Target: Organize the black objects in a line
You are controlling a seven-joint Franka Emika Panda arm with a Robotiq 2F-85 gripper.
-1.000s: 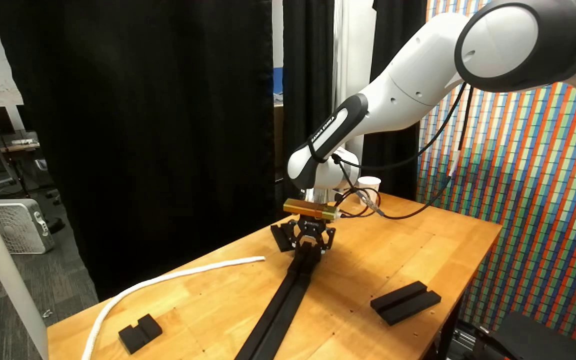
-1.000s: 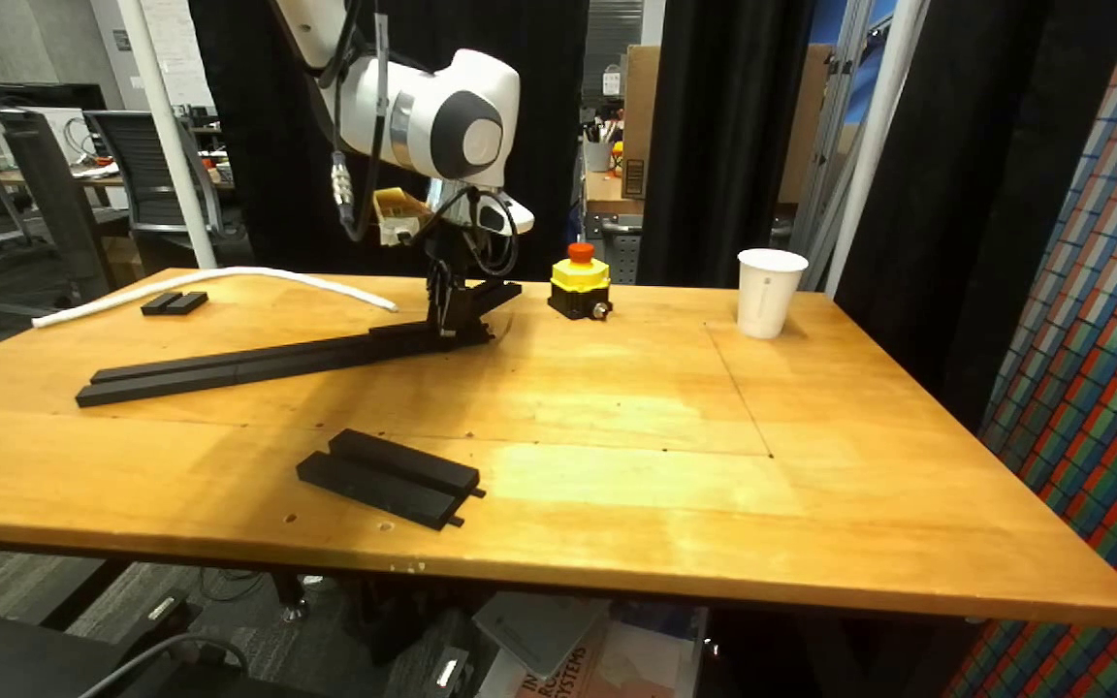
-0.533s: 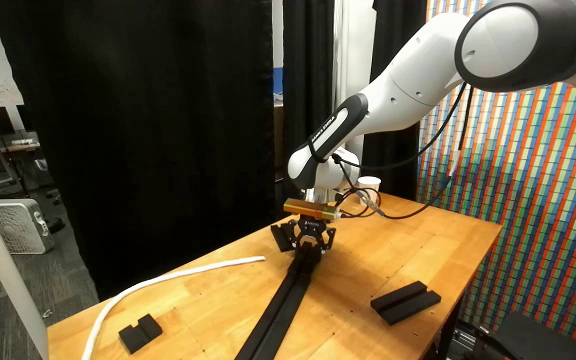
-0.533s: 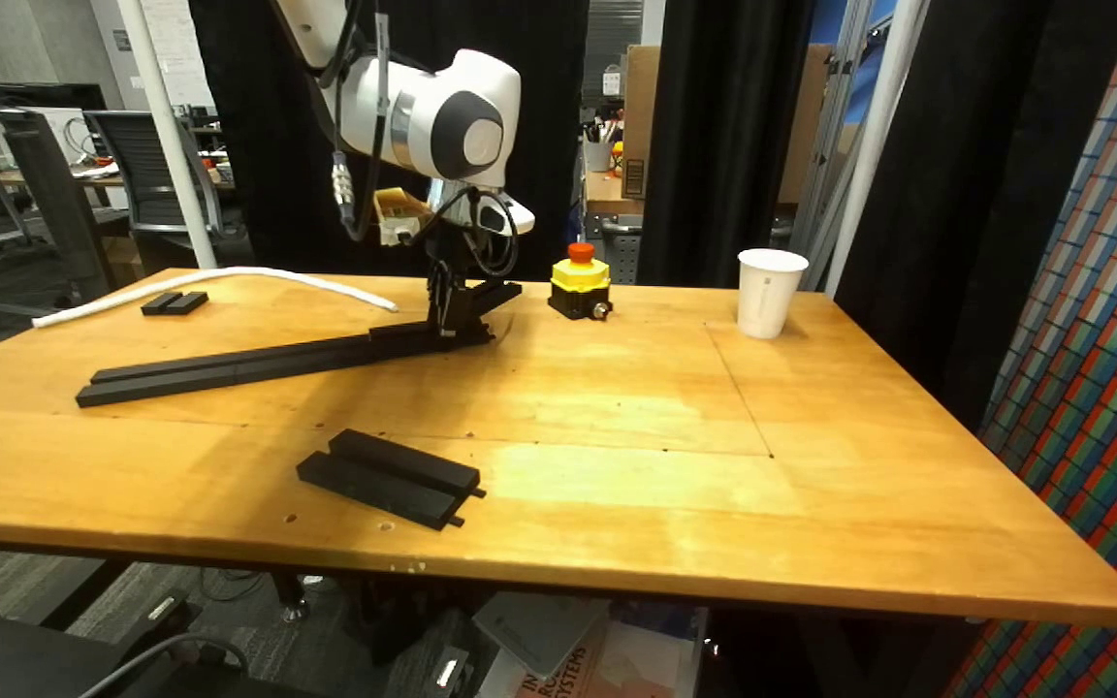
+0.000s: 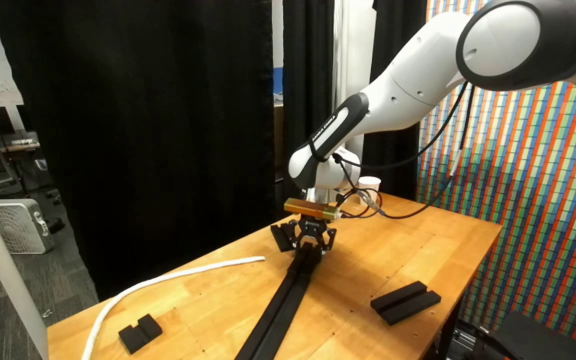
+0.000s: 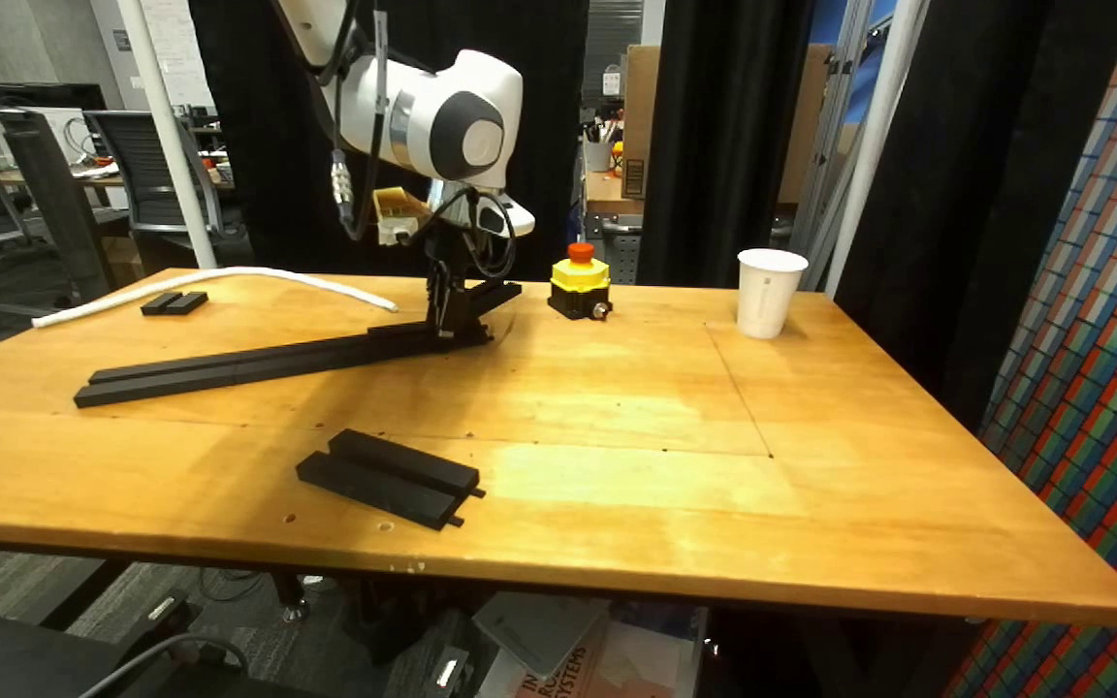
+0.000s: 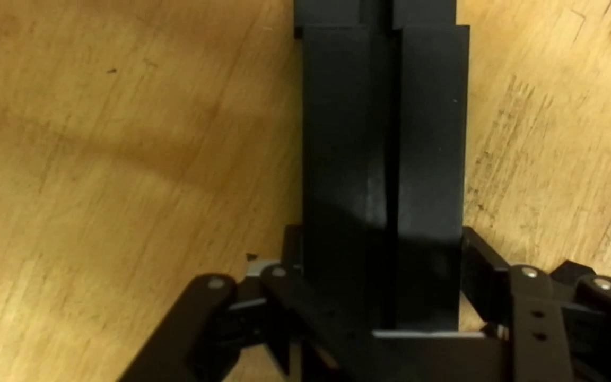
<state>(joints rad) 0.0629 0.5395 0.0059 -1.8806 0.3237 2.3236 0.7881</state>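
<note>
Claw point(image 7: 380, 246) was clamped across a grooved black block point(image 7: 345, 159) at the end of the long black strip point(image 6: 229, 372), slightly offset; wide black piece point(image 6: 379, 480) lay apart, near the table edge point(image 6: 714, 586).

A matte black grooved block point(image 7: 356, 159) is being clamped across its long sides, and its end is being met, slightly offset, by a long grooved black strip point(image 6: 229, 370). Just beside the clamped one, an angled black block point(image 5: 281, 240) is being partly hidden. Well apart, on opposite sides of the strip, a small notched block point(image 5: 135, 338) and a wider two-pegged block point(image 6: 379, 485) are being borne flat by the wooden table point(image 6: 617, 407).
</note>
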